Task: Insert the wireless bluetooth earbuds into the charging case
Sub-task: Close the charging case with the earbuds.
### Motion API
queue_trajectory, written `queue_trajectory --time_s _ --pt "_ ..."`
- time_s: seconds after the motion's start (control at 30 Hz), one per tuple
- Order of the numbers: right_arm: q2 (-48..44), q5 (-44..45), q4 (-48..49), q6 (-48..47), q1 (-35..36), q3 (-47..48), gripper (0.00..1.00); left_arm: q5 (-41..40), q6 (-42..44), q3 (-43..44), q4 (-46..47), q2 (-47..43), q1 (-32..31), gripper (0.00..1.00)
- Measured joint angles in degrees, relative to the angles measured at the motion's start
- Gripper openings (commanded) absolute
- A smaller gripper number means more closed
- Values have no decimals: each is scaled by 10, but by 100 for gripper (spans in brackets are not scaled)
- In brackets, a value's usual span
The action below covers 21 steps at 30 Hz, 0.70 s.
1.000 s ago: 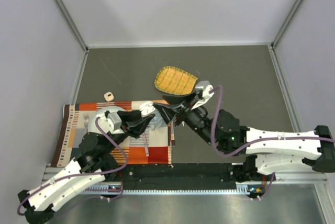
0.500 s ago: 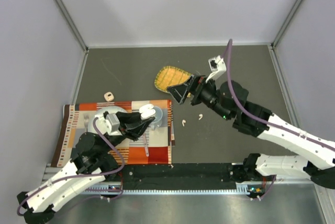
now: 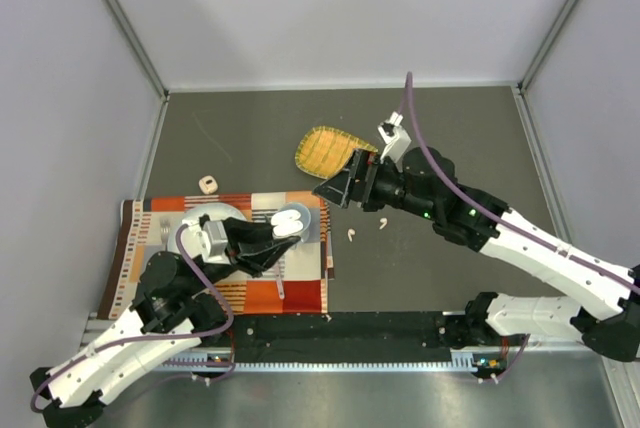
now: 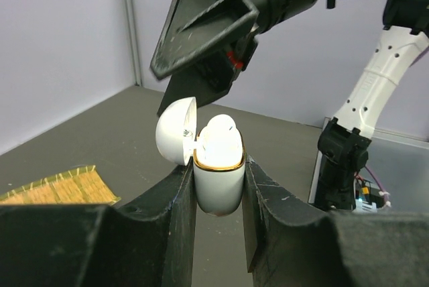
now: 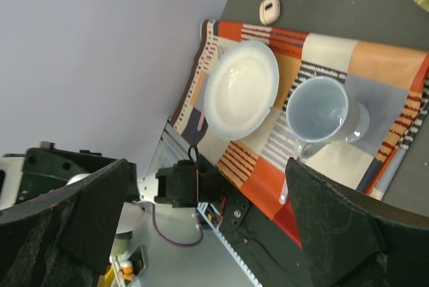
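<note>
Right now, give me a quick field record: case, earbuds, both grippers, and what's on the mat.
left gripper: shut on the charging case
charging case: upright, lid open, no earbud seated
loose earbuds: two on the bare table, and, right of the placemat
right gripper: open, empty, above the table near the woven tray
placemat: carries a white plate and a cup
small white object: off the mat, far-left side

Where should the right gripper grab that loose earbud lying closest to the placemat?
Come straight down from above on the earbud, pinching across its rounded head. It lies flat on bare table, apart from the other earbud and just off the placemat edge, so nothing crowds the fingers.
</note>
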Motion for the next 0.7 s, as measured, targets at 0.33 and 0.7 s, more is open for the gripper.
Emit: queue_trajectory --time_s 0.33,0.7 --pt "43 -47 -21 2 3 6 99 41 -2 12 -10 32 0 0" --pt "67 -53 -23 -12 19 25 99 57 -10 22 -10 68 0 0"
